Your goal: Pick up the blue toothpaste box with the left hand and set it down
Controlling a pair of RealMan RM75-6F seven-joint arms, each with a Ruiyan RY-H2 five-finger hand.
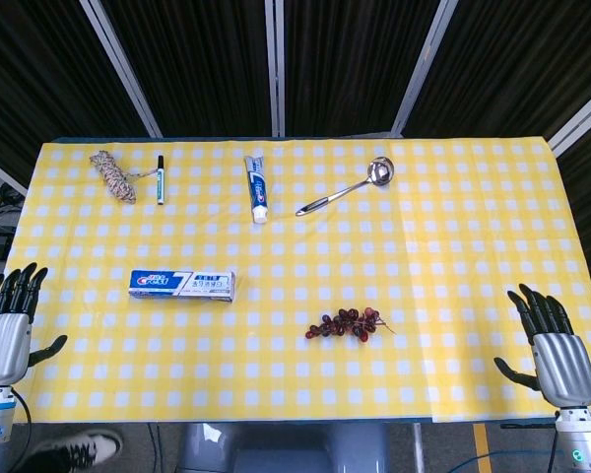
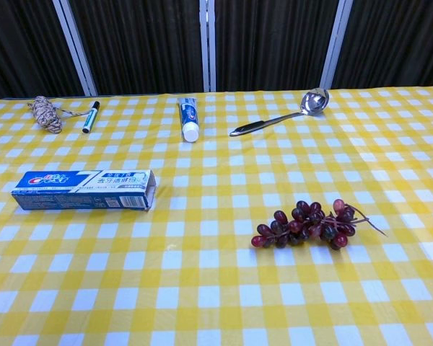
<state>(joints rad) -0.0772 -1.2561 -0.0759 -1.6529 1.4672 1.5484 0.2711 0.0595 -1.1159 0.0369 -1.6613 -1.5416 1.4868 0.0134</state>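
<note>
Here, in the head view, the left hand (image 1: 8, 330) hangs at the table's near-left edge, fingers spread apart and holding nothing. The blue toothpaste box (image 1: 182, 284) lies flat on the yellow checked tablecloth (image 1: 453, 227), ahead of that hand and off toward the table's middle, well apart from it. The right hand (image 1: 550, 350) waits at the near-right edge, also spread and empty. Between the two hands, nearer the right one, sits a bunch of grapes (image 1: 348, 323). Far beyond the left hand lie a coil of rope (image 1: 111, 174), a marker pen (image 1: 161, 178), a toothpaste tube (image 1: 257, 186) and a ladle (image 1: 347, 185).

In the chest view neither hand appears. The box (image 2: 85, 189) rests lengthwise on its broad face, one end flap looking open; the grapes (image 2: 308, 224) lie well to its side.

By my judgement the task has not begun — the step in hand is the reach. The left hand needs to travel forward and inward, arrive above the box, and close across its narrow width.
</note>
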